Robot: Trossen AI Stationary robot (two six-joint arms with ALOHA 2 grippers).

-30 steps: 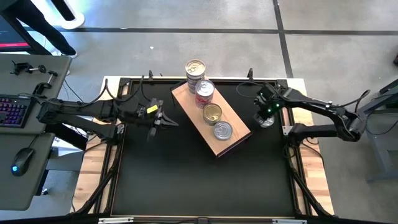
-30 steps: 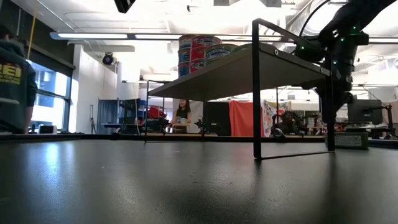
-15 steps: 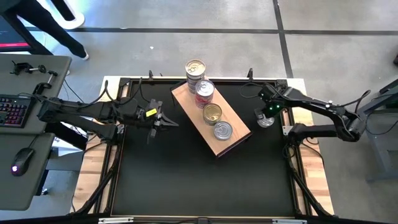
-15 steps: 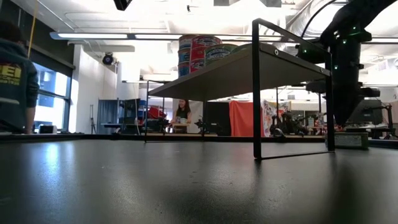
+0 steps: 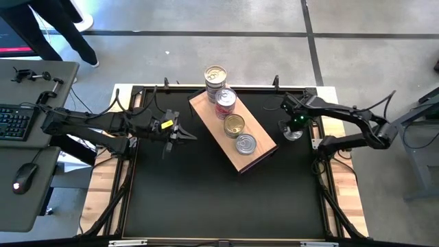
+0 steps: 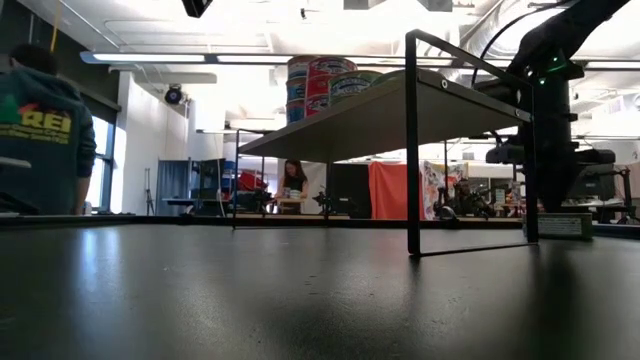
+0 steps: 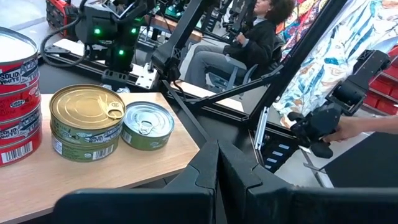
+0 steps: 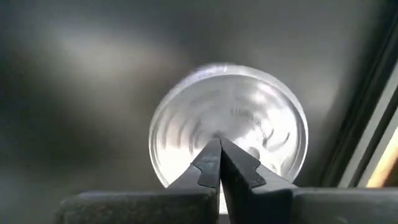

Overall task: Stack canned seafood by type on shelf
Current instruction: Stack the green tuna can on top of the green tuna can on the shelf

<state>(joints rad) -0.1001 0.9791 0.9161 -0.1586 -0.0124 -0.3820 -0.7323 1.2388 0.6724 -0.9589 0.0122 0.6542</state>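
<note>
The shelf [image 5: 255, 152] is a light-brown board raised on black legs [image 6: 412, 150], set slantwise at the table's far middle. Tins stand on it in a row: a tall stack [image 5: 215, 75] at its far end, a red-labelled stack [image 5: 225, 100], a gold pair [image 7: 87, 121] and a low silver tin [image 7: 148, 126]. One more silver tin [image 5: 293, 135] sits on the black table near the right edge. My right gripper [image 5: 295, 125] hangs over that tin, shut, pointing down. My left gripper [image 5: 186, 136] waits left of the shelf, shut. My right gripper [image 8: 219, 144] points its shut fingers down over the middle of the silver tin's lid [image 8: 249, 112]. The tin stands flat on the table. Whether the fingertips touch the lid I cannot tell.
The table's right frame rail [image 5: 317, 130] runs close beside the lone tin. The shelf's legs and the space under it [image 6: 330, 200] stand left of it. A desk with keyboard [image 5: 14, 120] lies beyond the left edge; a person [image 6: 40, 140] stands beyond the table.
My right gripper has shifted a little toward the table's right edge and come lower over the tin, staying shut. The person in the low view has stepped further into view.
</note>
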